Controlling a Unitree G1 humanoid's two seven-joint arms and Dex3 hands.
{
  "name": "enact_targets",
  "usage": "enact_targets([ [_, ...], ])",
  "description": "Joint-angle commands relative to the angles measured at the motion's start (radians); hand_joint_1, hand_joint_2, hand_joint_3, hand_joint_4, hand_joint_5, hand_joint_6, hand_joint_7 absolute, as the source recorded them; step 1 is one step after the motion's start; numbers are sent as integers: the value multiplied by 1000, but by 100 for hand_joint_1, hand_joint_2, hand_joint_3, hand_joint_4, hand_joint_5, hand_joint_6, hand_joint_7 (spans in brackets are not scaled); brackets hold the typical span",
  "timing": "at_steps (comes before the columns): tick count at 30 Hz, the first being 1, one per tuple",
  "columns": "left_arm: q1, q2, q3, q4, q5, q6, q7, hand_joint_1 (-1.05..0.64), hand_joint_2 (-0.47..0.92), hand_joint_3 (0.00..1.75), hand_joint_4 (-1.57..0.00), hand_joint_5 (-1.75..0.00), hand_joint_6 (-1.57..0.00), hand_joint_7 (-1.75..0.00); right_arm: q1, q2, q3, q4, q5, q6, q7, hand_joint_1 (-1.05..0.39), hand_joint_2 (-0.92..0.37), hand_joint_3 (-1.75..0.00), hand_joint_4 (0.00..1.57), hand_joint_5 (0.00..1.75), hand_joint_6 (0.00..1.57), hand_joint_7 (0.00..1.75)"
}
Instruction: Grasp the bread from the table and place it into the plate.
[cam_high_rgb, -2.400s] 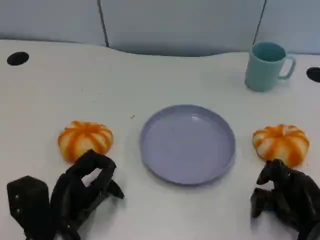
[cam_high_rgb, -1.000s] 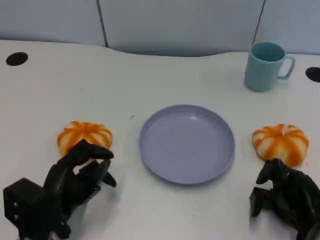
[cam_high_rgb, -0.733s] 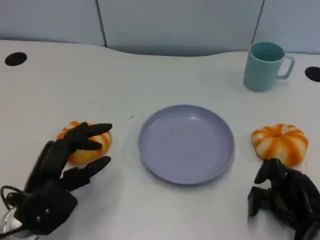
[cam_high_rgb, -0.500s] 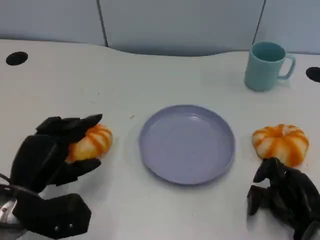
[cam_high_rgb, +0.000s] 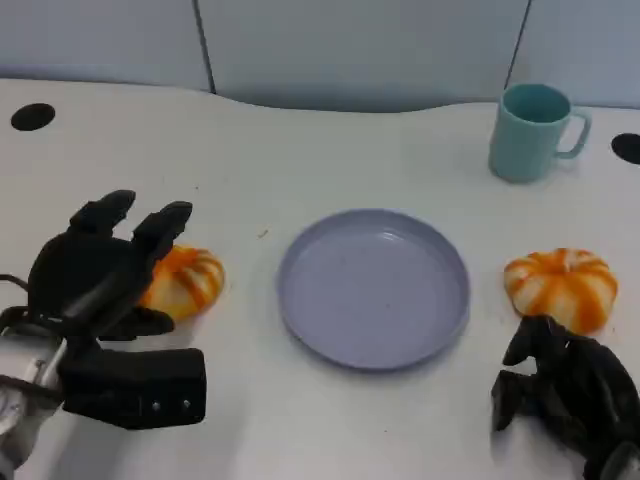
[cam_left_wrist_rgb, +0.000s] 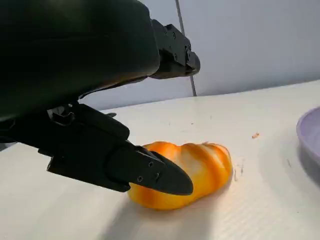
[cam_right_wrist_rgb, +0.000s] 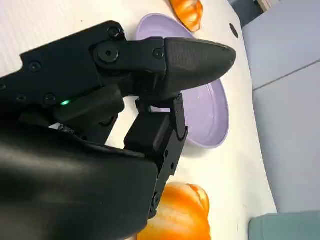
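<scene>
Two orange-and-white striped breads lie on the white table on either side of a lilac plate (cam_high_rgb: 375, 290). My left hand (cam_high_rgb: 100, 265) reaches over the left bread (cam_high_rgb: 190, 280) with its fingers spread above and beside it. In the left wrist view the thumb (cam_left_wrist_rgb: 145, 172) lies low against this bread (cam_left_wrist_rgb: 200, 167) while the other fingers (cam_left_wrist_rgb: 172, 47) hover well above it, so nothing is gripped. The right bread (cam_high_rgb: 560, 285) sits just beyond my right hand (cam_high_rgb: 565, 395), which rests on the table with fingers curled and holds nothing. The right wrist view shows that bread (cam_right_wrist_rgb: 182, 215) and the plate (cam_right_wrist_rgb: 207, 120).
A teal mug (cam_high_rgb: 530, 130) stands at the back right, behind the right bread. Two black holes (cam_high_rgb: 30, 115) (cam_high_rgb: 628, 148) sit in the tabletop near its far corners. A grey partition wall runs behind the table's back edge.
My left hand has moved forward and spread its fingers over the left bread. The right hand, both breads and the plate have stayed where they were.
</scene>
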Motion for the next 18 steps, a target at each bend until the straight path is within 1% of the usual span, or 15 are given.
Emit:
enact_targets([
  [1, -91, 9, -51, 102, -18, 24, -85, -71, 87, 0, 0, 0, -3, 0, 18, -2, -5, 4, 10, 38, -3, -45, -92, -46, 123, 142, 111, 137],
  [2, -95, 10, -57, 107, -23, 25, -84, -71, 87, 0, 0, 0, -3, 0, 18, -2, -5, 4, 10, 39, -3, -45, -92, -46, 123, 142, 111, 137],
  [5, -214, -38, -118, 295, -8, 54, -125, -72, 87, 0, 0, 0, -1, 0, 24, -7, -5, 8, 11, 25, 8, -46, -92, -48, 122, 140, 109, 135],
  [9, -315, -90, -167, 474, -21, 52, -110, -70, 87, 0, 0, 0, 0, 0, 26, -5, -11, 3, 18, 35, 3, -46, -92, -46, 124, 140, 112, 134],
  [12, -367, -121, -197, 571, -24, 57, -99, -67, 86, 0, 0, 0, 0, 0, 30, -6, -10, -3, 16, 37, -1, -45, -92, -47, 124, 140, 113, 133],
  [14, -398, -141, -212, 625, -27, 66, -104, -67, 85, 0, 0, 0, -1, 0, 32, -7, -10, -4, 15, 38, -1, -44, -92, -49, 122, 142, 110, 136],
  [18, -431, -157, -238, 680, -31, 68, -109, -69, 83, 0, 0, 0, -1, 0, 38, -8, -10, -12, 15, 44, -5, -44, -92, -49, 121, 143, 108, 138],
])
